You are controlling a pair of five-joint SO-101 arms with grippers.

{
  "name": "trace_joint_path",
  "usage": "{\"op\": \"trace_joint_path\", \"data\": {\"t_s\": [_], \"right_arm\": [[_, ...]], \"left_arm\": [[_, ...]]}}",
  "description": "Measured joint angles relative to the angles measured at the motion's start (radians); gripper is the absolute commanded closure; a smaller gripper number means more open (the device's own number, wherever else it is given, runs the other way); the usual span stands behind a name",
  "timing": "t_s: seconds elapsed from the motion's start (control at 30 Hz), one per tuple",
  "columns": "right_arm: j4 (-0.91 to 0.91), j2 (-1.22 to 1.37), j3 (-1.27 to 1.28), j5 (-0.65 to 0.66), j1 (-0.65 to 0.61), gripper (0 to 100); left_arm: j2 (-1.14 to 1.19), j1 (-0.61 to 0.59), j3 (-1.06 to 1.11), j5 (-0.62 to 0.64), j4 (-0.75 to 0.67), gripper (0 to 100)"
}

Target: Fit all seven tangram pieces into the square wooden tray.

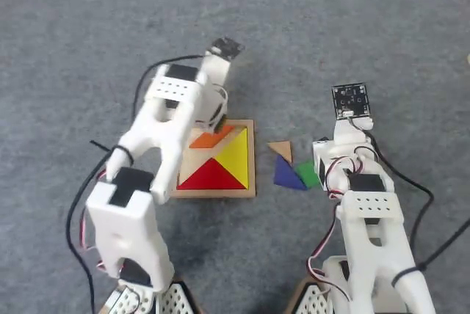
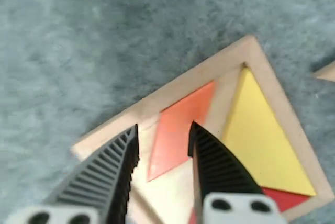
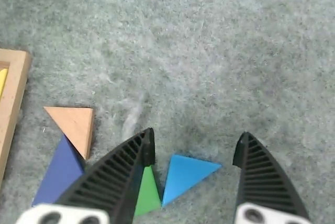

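Note:
The square wooden tray [image 1: 250, 160] holds a red triangle [image 1: 211, 175], a yellow triangle [image 1: 235, 154] and an orange parallelogram [image 1: 208, 139]. In the left wrist view my left gripper [image 2: 164, 127] is open just above the orange parallelogram [image 2: 180, 127], beside the yellow triangle [image 2: 261, 135]. Right of the tray lie a tan triangle [image 1: 280, 150], a dark blue triangle [image 1: 288, 174] and a green piece [image 1: 308, 176]. My right gripper [image 3: 197, 133] is open over the carpet, with a light blue triangle [image 3: 183, 174] and the green piece [image 3: 147, 192] near its fingers.
Grey carpet covers the whole table. The left arm [image 1: 172, 123] lies across the tray's left part and hides it. The right arm [image 1: 352, 160] stands just right of the loose pieces. The tray's rim [image 3: 13, 93] shows in the right wrist view.

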Motion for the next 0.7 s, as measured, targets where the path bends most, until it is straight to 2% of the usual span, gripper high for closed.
{"op": "trace_joint_path", "data": {"t_s": [0.23,0.47,0.7], "right_arm": [[0.0,0.0,0.0,0.0,0.0,75.3],[0.0,0.0,0.0,0.0,0.0,75.3],[0.0,0.0,0.0,0.0,0.0,75.3]], "left_arm": [[-0.074,-0.052,0.054,-0.026,0.015,85],[-0.075,-0.032,0.201,-0.026,-0.08,85],[-0.075,-0.021,0.21,-0.026,-0.124,85]]}}
